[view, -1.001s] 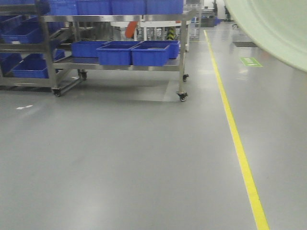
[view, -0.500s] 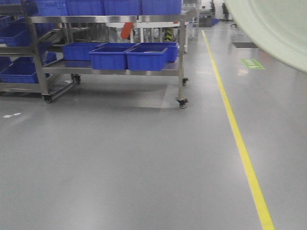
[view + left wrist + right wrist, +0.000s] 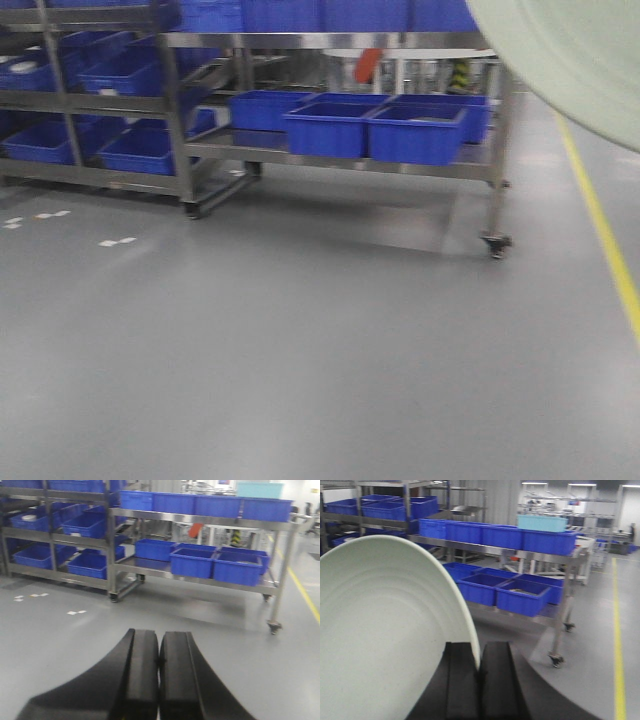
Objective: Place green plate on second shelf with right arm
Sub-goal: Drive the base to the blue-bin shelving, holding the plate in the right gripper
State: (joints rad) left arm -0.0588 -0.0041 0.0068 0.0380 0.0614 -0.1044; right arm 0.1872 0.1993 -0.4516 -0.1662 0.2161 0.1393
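The pale green plate (image 3: 385, 630) stands on edge in my right gripper (image 3: 479, 652), whose two black fingers are shut on its rim. It fills the left half of the right wrist view. The front view catches only a curved piece of the green plate (image 3: 570, 60) at the top right. My left gripper (image 3: 159, 645) is shut with nothing in it, held level well above the grey floor. The steel shelf cart (image 3: 340, 155) with a lower and an upper shelf stands across the floor ahead, well beyond both grippers.
Several blue bins (image 3: 370, 128) sit on the cart's lower shelf, more blue bins (image 3: 200, 504) on its top. A second rack (image 3: 90, 110) with blue bins stands to the left. A yellow floor line (image 3: 605, 235) runs along the right. The cart's castor (image 3: 495, 243) rests on the floor.
The front view has swung to the left: the cart and bins have slid right in the frame, and more of the left rack shows. The plate keeps its place at the top right.
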